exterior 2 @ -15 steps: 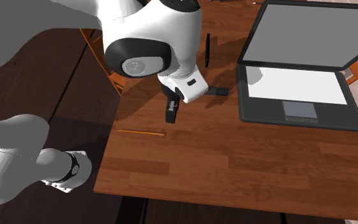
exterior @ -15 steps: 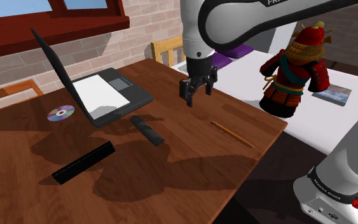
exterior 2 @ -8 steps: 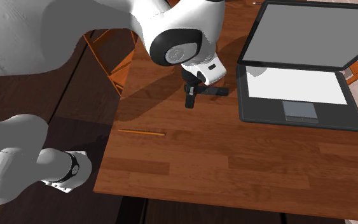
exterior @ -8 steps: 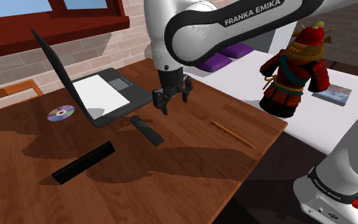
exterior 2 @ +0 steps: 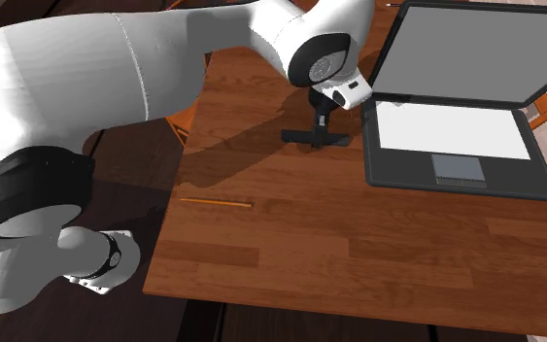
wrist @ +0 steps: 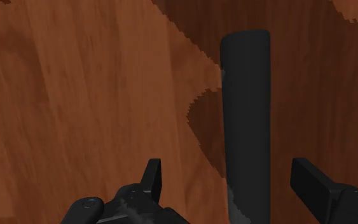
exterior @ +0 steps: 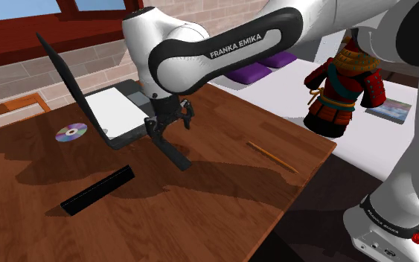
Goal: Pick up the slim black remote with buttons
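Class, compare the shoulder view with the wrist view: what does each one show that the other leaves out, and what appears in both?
Shoulder view, not wrist view: the open laptop, the disc, the long black bar, the pencil and the armoured figure.
Wrist view, not shoulder view: the gripper has its fingers open on either side of the remote, touching neither edge.
Both: the black remote, the gripper above it and the brown wooden table.

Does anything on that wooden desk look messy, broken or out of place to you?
Nothing is spilled or broken. The only loose ends: a bare disc lies on the table beside the open laptop, and a pencil lies alone near the table's edge.
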You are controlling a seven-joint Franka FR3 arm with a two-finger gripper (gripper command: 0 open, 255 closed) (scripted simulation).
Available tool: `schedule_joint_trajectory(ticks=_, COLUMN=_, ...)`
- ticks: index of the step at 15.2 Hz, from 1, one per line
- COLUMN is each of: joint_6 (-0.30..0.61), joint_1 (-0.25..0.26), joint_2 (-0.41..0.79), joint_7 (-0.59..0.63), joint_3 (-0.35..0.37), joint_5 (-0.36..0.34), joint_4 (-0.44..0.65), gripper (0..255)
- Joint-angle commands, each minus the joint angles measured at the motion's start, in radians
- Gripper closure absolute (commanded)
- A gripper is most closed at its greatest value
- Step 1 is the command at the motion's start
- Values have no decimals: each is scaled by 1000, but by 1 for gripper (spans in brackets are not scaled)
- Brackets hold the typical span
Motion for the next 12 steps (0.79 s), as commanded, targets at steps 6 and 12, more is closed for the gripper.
schedule_joint_trajectory(ticks=6, joint_6=5, joint_1=67, joint_2=144, joint_7=43, joint_3=-22, joint_5=-62, joint_4=129, gripper=0)
schedule_joint_trajectory(ticks=12, joint_6=45, joint_1=65, joint_2=154, joint_7=51, joint_3=-26, joint_5=-69, joint_4=98, gripper=255)
